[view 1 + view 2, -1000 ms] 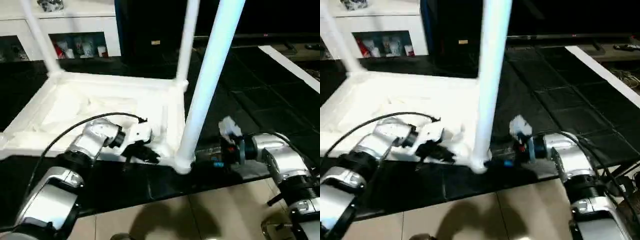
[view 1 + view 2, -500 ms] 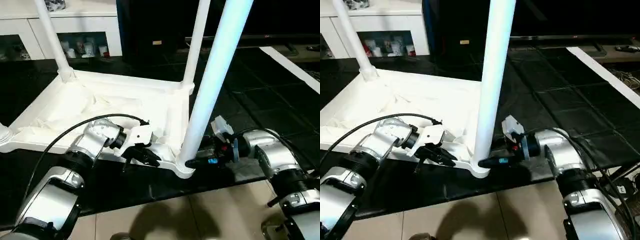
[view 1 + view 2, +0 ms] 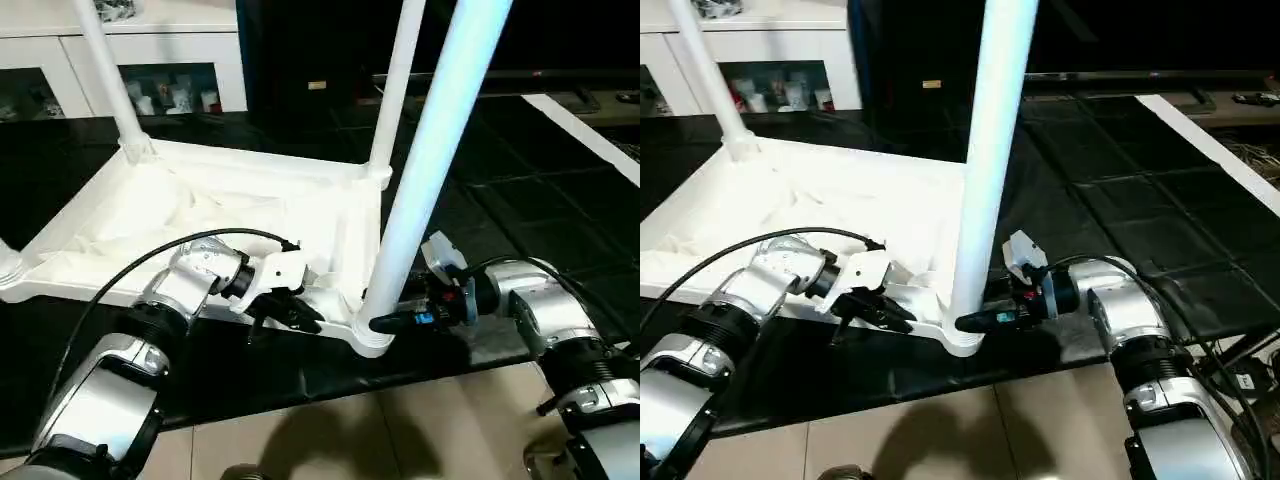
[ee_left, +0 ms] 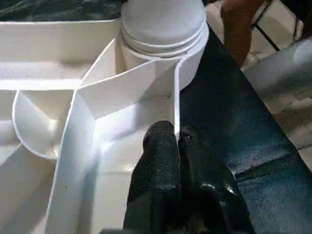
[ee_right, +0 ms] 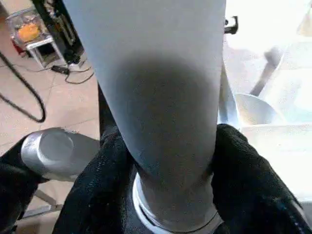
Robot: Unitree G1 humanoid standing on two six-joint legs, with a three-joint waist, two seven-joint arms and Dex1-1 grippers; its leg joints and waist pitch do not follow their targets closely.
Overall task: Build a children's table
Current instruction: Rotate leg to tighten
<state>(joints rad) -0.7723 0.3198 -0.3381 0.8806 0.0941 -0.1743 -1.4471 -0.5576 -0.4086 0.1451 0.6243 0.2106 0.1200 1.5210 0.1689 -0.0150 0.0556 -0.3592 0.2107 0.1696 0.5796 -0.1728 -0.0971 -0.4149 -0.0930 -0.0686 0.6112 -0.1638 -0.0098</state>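
The white plastic children's table (image 3: 220, 215) lies upside down on the black-covered worktop, legs pointing up. The near-right long round tapered white leg (image 3: 425, 160) stands upright, its base directly between the fingers of the right end effector (image 5: 161, 195), which pinches it. The left end effector (image 4: 175, 146), just left of that corner, pinches the table's thin frame wall.

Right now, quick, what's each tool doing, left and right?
Left tool: closed, pinching the frame wall of the upturned table.
Right tool: closed around the near leg, just above its base.
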